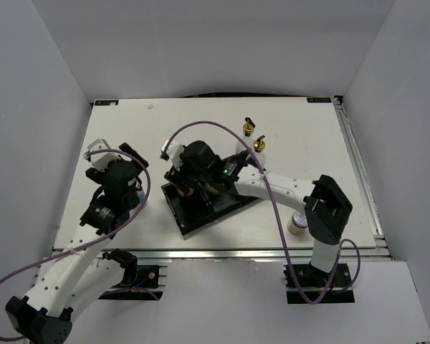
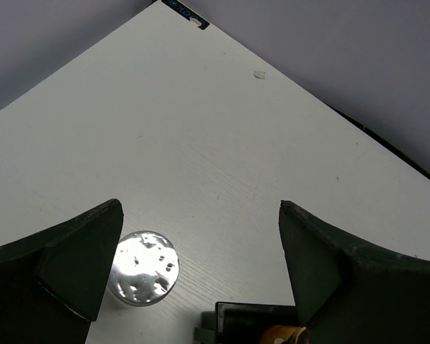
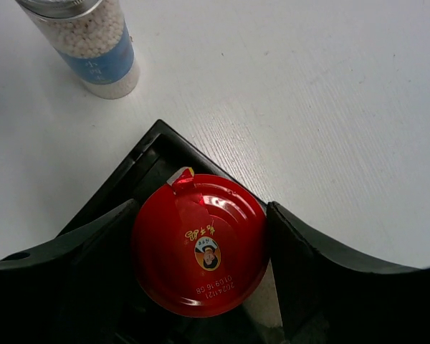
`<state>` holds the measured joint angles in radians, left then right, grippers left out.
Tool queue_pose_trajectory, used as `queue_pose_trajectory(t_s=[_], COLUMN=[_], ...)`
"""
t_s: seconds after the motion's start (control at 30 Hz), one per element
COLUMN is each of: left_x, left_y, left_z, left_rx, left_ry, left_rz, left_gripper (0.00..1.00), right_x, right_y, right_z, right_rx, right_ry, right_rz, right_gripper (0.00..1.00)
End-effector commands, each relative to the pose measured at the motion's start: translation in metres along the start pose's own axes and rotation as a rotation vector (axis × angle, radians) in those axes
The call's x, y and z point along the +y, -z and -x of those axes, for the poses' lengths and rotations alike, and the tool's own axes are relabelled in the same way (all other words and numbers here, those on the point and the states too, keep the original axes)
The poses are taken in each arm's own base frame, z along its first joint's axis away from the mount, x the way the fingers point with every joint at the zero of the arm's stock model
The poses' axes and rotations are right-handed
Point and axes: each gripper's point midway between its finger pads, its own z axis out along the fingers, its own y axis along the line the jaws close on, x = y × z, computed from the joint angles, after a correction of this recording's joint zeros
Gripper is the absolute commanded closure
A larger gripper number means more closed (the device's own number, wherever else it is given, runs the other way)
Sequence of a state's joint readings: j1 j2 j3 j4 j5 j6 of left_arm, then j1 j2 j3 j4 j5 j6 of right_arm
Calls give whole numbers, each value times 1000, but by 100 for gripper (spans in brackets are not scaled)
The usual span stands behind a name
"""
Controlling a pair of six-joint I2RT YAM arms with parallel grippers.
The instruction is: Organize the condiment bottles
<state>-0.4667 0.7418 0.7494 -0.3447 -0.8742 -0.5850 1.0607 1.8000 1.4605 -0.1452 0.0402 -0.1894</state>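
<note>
Far left of the overhead view: left gripper (image 2: 201,215) hanging over the white table (image 1: 308,143), jaws released and spread wide. Lower left of its wrist view, just beside the left finger (image 2: 72,265): a silver-capped shaker (image 2: 144,268) seen from straight above, only the shiny cap showing, standing on the tabletop outside the tray. At the top of that same view, on the table's far edge: a small dark-blue sticker (image 2: 185,13) with pale lettering too small to read. Centre of the overhead view: black tray (image 1: 192,228), set at an angle, with the right gripper (image 3: 201,215) down over it. Clenched on the red-lidded jar (image 3: 199,244), one dark finger (image 3: 86,258) against each side of the lid. Jar upright in a corner compartment of the tray. On the lid: yellow characters, a small round portrait logo, and two lines of black stamped digits, upside down in the wrist view, apparently 20241121 and 01 09 16 08. Upper left of the right wrist view, on the table and apart from the tray: a blue-labelled shaker (image 3: 86,50), clear, full of white granules, its pale label characters too blurred to read; impossible to tell whether the same one as beside the left finger. Right of centre in the overhead view, toward the far edge: farther glass bottle (image 1: 249,127) and nearer glass bottle (image 1: 258,145), gold-spouted, upright, near each other. Farther right, toward the near edge, partly hidden under the right arm (image 1: 279,188): a pale shaker (image 1: 296,223), no writing legible.
</note>
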Motion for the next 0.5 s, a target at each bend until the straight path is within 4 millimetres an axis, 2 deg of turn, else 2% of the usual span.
queue_pose_trajectory(t_s=[0.0,0.03,0.07,0.13,0.17,0.23,0.3,0.33,0.47], left_x=[-6,-7,-7,-5,-4,-4,-3,-5,-8], left_y=[2,1,1,1,1,1,0,-1,-1], left_z=[8,7,6,4,4,3,-1,-3,-10], left_rx=[6,9,13,14,14,17,25,32,64], left_ry=[15,14,13,13,12,16,17,15,3], left_rz=[-14,-15,-13,-8,-5,-1,3,-1,-14], left_gripper=[2,2,2,2,2,2,2,2,2], right_x=[-15,-17,-18,-15,-13,-11,-11,-10,-9], right_y=[-4,-7,-11,-14,-14,-13,-9,-5,7], right_z=[56,53,47,41,36,32,32,35,39], right_rx=[-223,-216,-200,-186,-177,-171,-166,-171,-174], right_ry=[-9,-10,-14,-26,-31,-46,-51,-57,-66], right_rz=[-75,-89,-90,-82,-75,-68,-67,-64,-57], right_gripper=[100,100,84,67,51,41,24,13,11])
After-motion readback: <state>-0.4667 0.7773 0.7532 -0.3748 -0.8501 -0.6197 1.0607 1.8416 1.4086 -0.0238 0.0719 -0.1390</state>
